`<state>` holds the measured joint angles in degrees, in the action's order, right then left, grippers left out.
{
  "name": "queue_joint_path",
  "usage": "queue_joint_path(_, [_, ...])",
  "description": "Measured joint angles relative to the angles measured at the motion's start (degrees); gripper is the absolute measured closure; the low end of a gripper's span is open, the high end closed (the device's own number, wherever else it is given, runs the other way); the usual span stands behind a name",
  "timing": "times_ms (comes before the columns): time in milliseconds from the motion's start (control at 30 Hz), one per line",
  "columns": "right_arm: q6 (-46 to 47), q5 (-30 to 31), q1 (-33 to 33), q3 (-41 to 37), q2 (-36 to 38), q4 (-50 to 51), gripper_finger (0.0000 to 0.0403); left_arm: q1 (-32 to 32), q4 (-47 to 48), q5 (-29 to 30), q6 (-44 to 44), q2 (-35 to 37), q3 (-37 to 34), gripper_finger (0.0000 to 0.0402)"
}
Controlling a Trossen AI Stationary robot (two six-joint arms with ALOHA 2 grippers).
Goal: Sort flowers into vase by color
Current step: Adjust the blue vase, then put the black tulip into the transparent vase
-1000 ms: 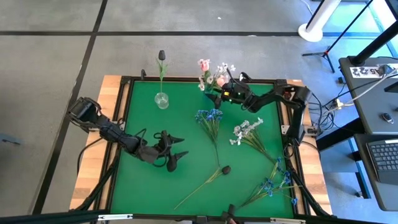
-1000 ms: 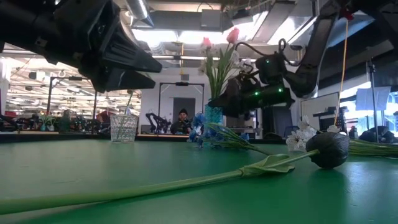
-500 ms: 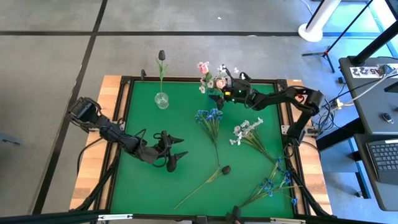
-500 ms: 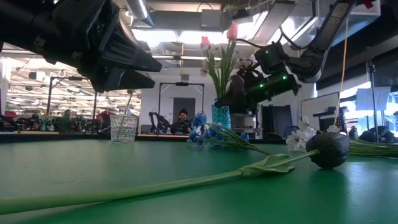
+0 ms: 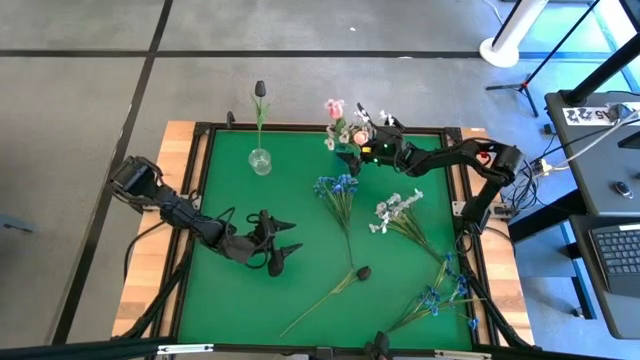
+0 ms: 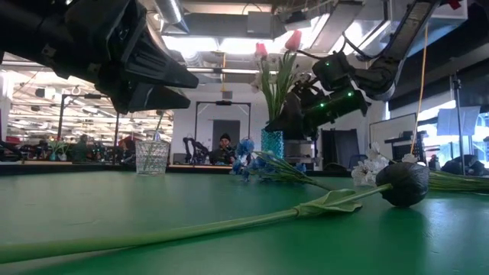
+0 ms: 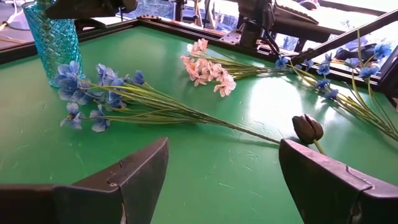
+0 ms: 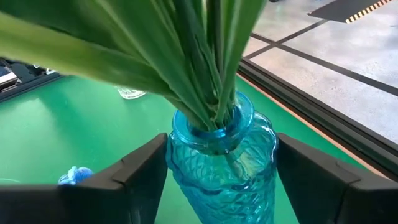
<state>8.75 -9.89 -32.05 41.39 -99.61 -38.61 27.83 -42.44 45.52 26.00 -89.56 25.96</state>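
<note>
A blue glass vase (image 8: 221,155) stands at the table's far middle and holds pink tulips (image 5: 335,106) on green stems. My right gripper (image 5: 352,153) is open and level at the vase's neck, one finger on either side; I cannot tell whether they touch it. A clear glass vase (image 5: 260,160) to its left holds one dark tulip (image 5: 260,90). On the mat lie a blue cluster (image 5: 338,187), a white spray (image 5: 398,208), a dark tulip (image 5: 363,272) and more blue flowers (image 5: 440,293). My left gripper (image 5: 288,238) is open and empty above the mat's left half.
A black frame (image 5: 330,127) runs round the green mat, with wooden table edges outside it. The mat's left half around my left gripper holds no flowers. Cables and a desk stand beyond the right edge.
My right gripper has shifted a little at the blue vase's neck, and its arm has drawn a little toward the table's right edge. The pink tulips in the vase have swayed a little.
</note>
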Motion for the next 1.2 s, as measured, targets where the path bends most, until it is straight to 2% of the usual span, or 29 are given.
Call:
queue_joint_path(100, [-0.1,0.1,0.0,-0.1,-0.1,2.5,0.0099,0.0,0.0,0.0,0.0,0.0,0.0,0.0104])
queue_joint_path(267, [-0.2,3.0,0.0,-0.1,-0.2,4.6,0.0024,0.0,0.0,0.0,0.0,0.0,0.0,0.0104])
queue_joint_path(333, [-0.2,4.0,0.0,-0.2,-0.2,6.1,0.0009,0.0,0.0,0.0,0.0,0.0,0.0,0.0104])
queue_joint_path(533, [-0.2,3.4,0.0,-0.2,-0.2,6.5,0.0027,0.0,0.3,0.0,0.2,0.0,0.0,0.0104])
queue_joint_path(700, [-0.3,2.8,0.0,-0.2,0.8,10.2,0.0015,0.0,0.9,0.0,0.5,0.0,0.0,0.0104])
queue_joint_path(1200, [-0.2,2.8,0.0,-0.1,17.5,27.1,0.0006,0.0,1.0,0.0,0.5,0.0,0.0,0.0104])
